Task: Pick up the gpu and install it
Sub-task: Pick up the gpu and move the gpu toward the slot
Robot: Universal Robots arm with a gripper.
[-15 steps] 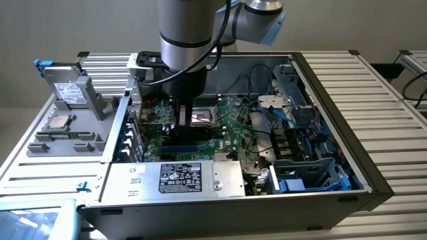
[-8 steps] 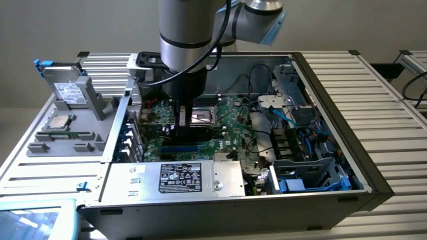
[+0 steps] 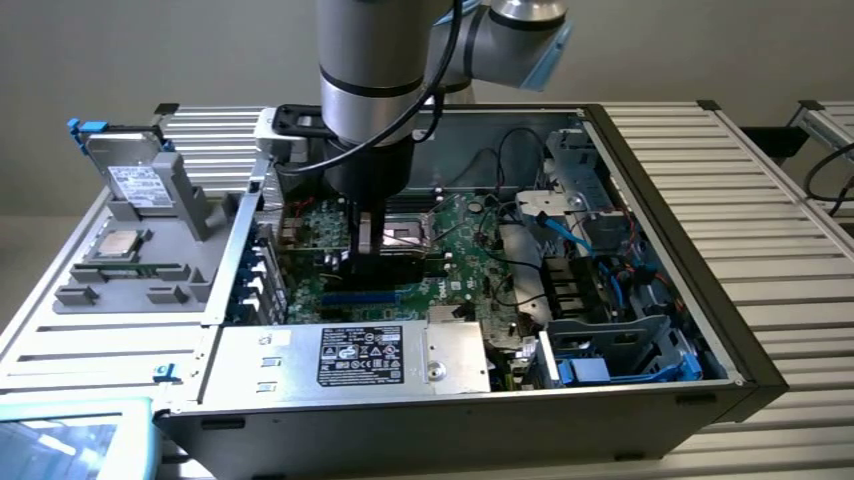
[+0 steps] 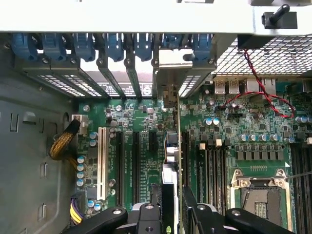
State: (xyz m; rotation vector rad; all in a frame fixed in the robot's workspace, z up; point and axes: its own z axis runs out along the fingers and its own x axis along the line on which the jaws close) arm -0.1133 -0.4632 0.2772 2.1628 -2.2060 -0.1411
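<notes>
Down inside the open computer case (image 3: 667,150), which sits on a slatted metal table (image 3: 787,250), the arm (image 3: 380,80) reaches straight onto the green motherboard (image 3: 454,250). The jaws pinch the gpu (image 4: 169,146) between them, one black finger (image 4: 146,217) on each face. The card stands upright on its edge, so the wrist view sees it as a thin line running away from the jaws to the rear wall of the case. Its metal bracket end lies against the row of slot openings there, just below the blue latches (image 4: 83,44). The card lines up with the black expansion slots, with a white slot (image 4: 102,163) well off to one side and the empty processor socket (image 4: 261,195) on the other. Whether its lower edge is seated in a slot, I cannot tell. In the exterior view the gpu (image 3: 387,268) shows as a dark block directly under the wrist, beyond the power supply (image 3: 347,355). A grey parts tray (image 3: 134,270) rests at the exterior view's left.
</notes>
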